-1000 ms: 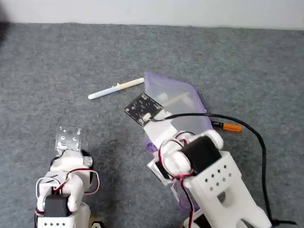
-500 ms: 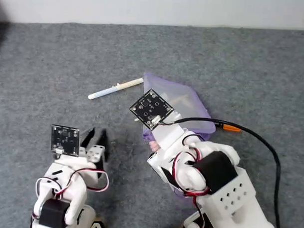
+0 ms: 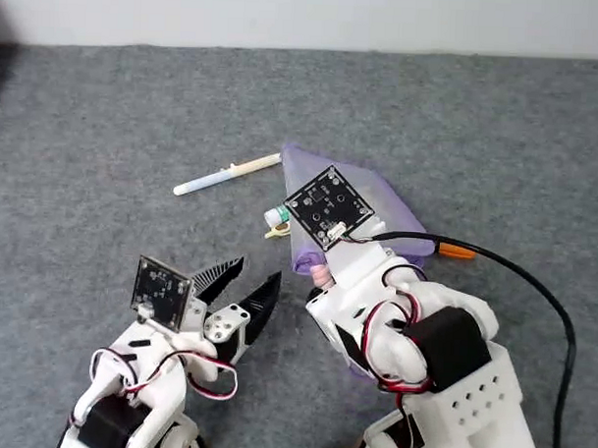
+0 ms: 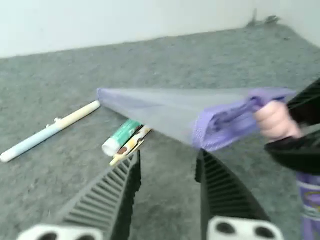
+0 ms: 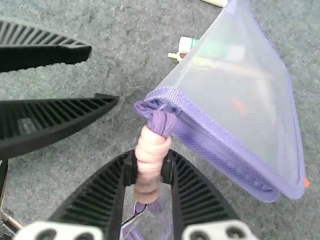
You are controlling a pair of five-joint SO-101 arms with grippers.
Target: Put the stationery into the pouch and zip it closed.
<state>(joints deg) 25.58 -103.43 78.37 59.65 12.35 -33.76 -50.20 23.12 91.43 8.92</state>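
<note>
The pen (image 3: 227, 175) lies left of the pouch (image 3: 383, 196), its right end touching the pouch's far left corner. A tube (image 3: 277, 216) sits at the pouch's left edge, with the left gripper (image 3: 259, 270) in front

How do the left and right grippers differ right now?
The left gripper is open and holds nothing; the right gripper is shut on the pink tab at the end of the pouch. The left gripper sits beside the pouch, apart from it; the right gripper is joined to it through the tab. Both are black and ribbed, and both sit near the same end of the pouch.
</note>
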